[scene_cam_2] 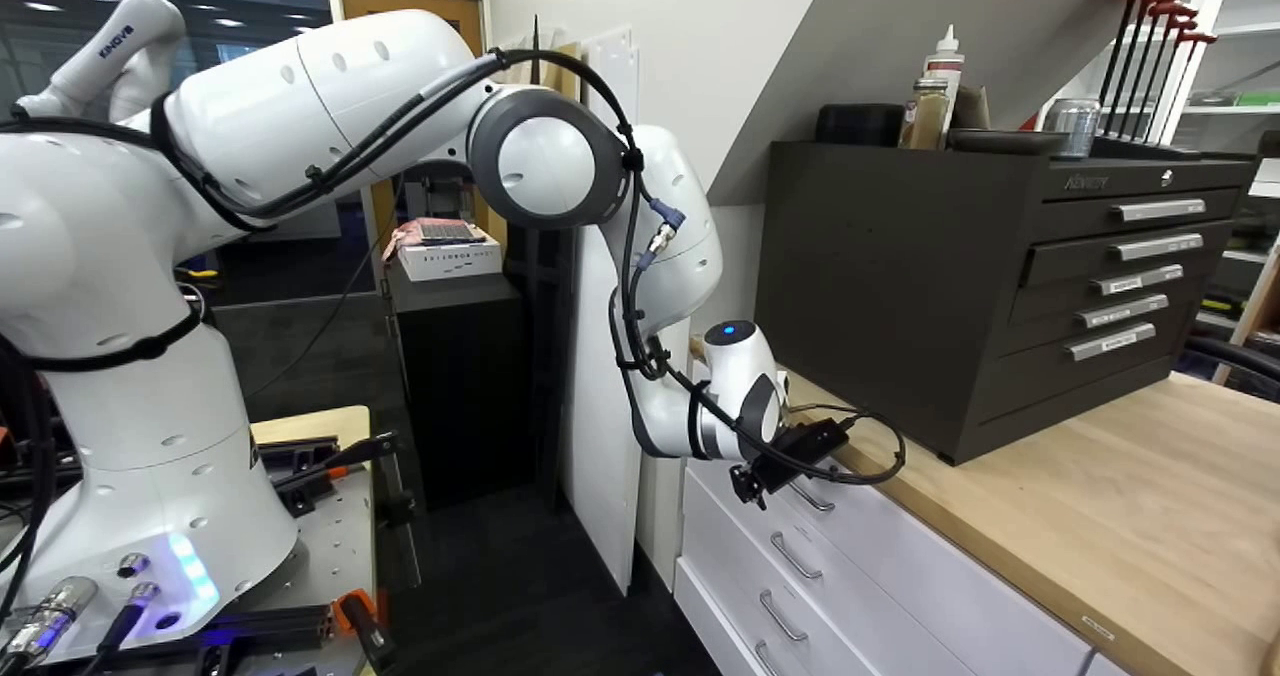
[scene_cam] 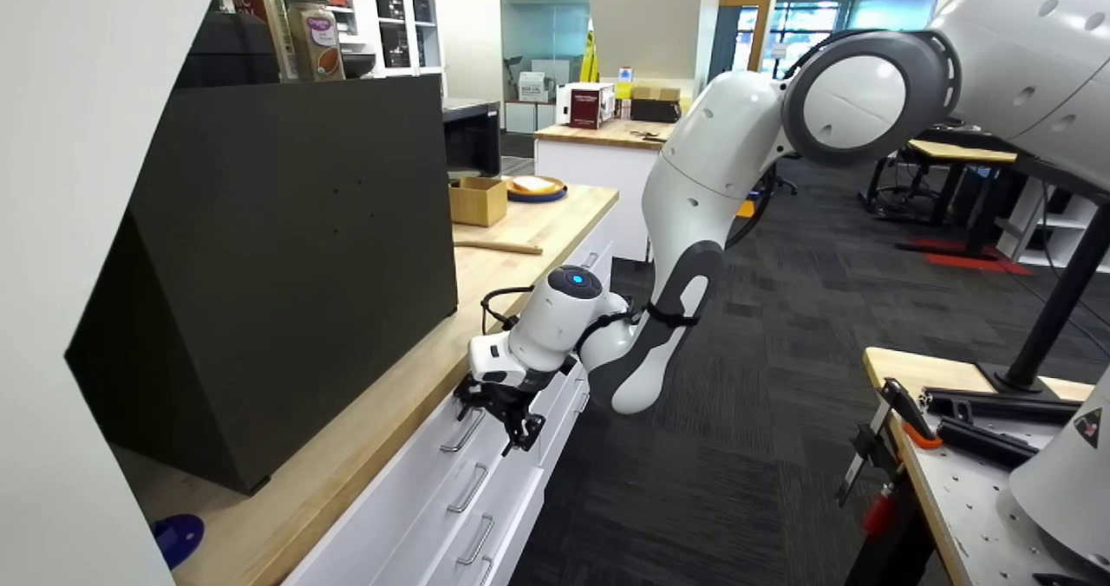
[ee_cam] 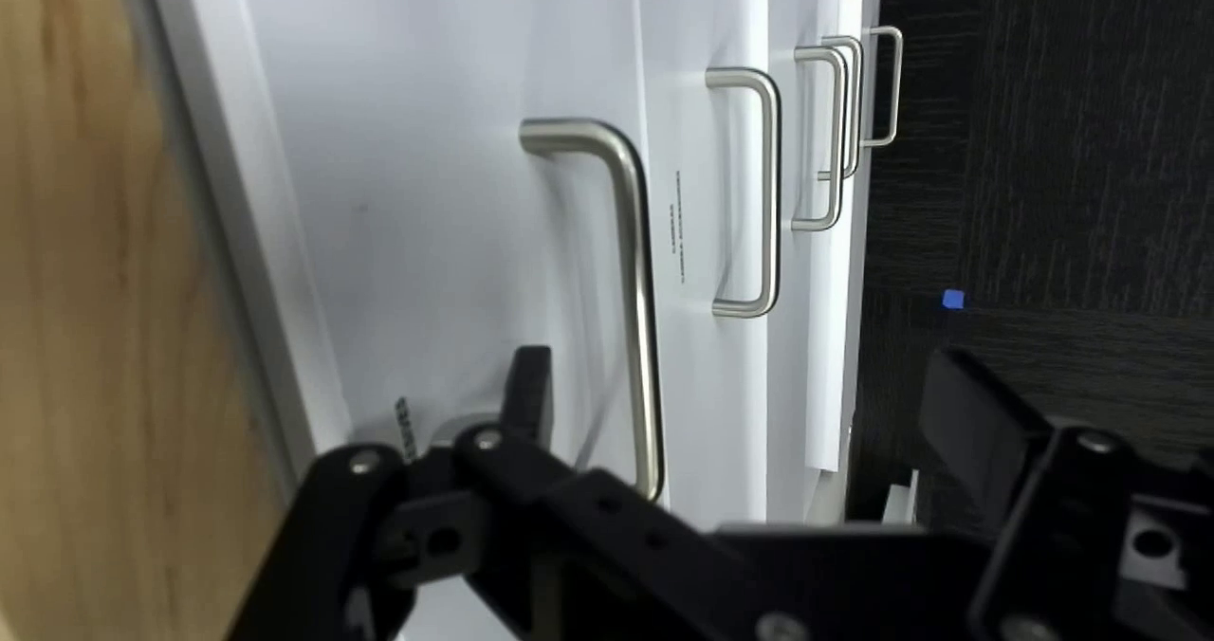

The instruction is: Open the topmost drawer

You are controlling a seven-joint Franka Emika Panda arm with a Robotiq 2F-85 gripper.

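Gripper (ee_cam: 749, 413) spread wide, just below the counter (scene_cam_2: 1130, 476)'s front edge
On the counter stands a dark tool chest (scene_cam_2: 870, 276); directly under the counter's edge is the white top drawer (ee_cam: 427, 195), bearing a silver handle (ee_cam: 637, 271).

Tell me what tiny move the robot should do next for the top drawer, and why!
I'd probably ease the jaws a little closer to the top drawer, around its silver handle. In the wrist view they're open either side of it, one toward the countertop, one toward the floor, not gripping yet.
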